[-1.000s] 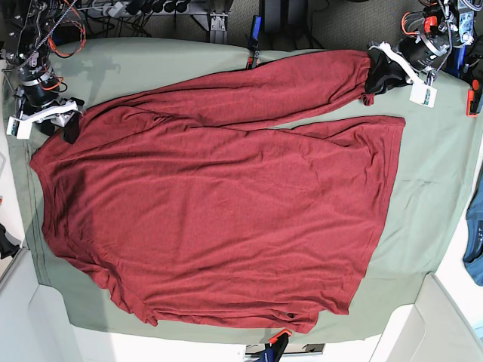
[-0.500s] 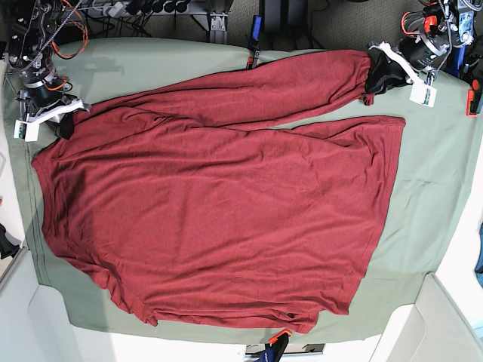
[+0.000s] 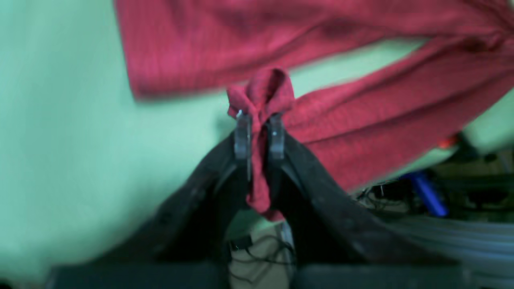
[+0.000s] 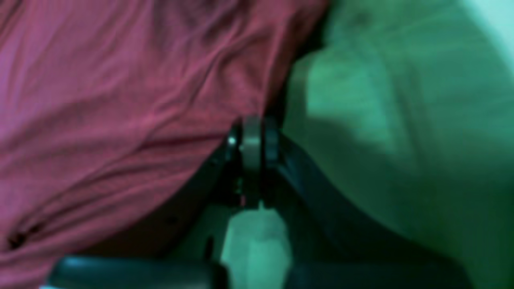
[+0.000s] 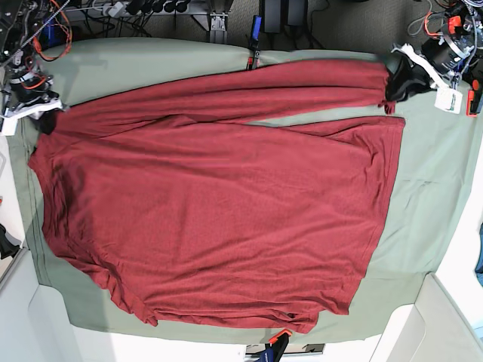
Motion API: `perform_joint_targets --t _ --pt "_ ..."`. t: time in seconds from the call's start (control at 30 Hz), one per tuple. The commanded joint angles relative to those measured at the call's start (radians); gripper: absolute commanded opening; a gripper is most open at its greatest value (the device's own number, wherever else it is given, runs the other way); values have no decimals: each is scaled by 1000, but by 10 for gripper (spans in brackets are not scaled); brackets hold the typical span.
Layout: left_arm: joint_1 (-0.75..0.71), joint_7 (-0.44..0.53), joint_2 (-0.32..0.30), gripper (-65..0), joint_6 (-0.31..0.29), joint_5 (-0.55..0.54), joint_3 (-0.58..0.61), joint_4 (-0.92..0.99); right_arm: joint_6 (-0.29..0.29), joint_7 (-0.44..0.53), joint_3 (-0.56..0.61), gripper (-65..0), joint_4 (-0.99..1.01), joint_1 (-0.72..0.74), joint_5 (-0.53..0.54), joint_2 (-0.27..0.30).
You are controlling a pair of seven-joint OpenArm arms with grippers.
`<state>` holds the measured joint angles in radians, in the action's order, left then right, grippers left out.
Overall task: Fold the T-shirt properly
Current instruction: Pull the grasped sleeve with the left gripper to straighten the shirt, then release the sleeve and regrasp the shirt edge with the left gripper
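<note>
The right gripper (image 5: 47, 115) is seen at the far left of the base view, over the edge of the green cloth (image 5: 430, 188) that covers the table. Its jaws are pressed together, and in its wrist view (image 4: 252, 138) the pads are seen flat against each other beside the shirt's edge; whether any fabric is caught between them cannot be told.

The T-shirt (image 5: 219, 219) is spread over the middle of the cloth, its body lying mostly flat with a few wrinkles. One long edge of the shirt is stretched along the upper side, from the left corner toward the right.

At the upper right, the left gripper (image 5: 389, 92) is clamped on that edge's end. In its wrist view (image 3: 259, 132) a bunched fold of red fabric (image 3: 263, 94) is pinched between nearly closed jaws, with more hanging below them.
</note>
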<state>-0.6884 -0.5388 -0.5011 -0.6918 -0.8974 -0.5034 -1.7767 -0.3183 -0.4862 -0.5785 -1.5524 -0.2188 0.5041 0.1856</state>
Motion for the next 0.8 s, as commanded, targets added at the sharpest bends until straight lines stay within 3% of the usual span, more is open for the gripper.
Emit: perform_joint_targets --t 0.0,0.17,0.4,0.63,0.77 --pt "-7 16 -24 -650 -6 -11 -19 -37 -11 26 -14 -650 -24 8 13 14" --pt "24 35 -70 -650 -6 6 -55 -101 -30 26 -19 -650 -24 24 13 19" --pt "134 92 -153 -650 -6 118 -19 -55 -30 26 -8 -650 -21 114 8 18" --pt "351 143 -212 -650 -6 187 119 147 -30 32 62 -650 25 226 -54 15" --pt "487 170 -214 -650 -6 271 238 280 -29 42 98 -650 76 291 -100 13"
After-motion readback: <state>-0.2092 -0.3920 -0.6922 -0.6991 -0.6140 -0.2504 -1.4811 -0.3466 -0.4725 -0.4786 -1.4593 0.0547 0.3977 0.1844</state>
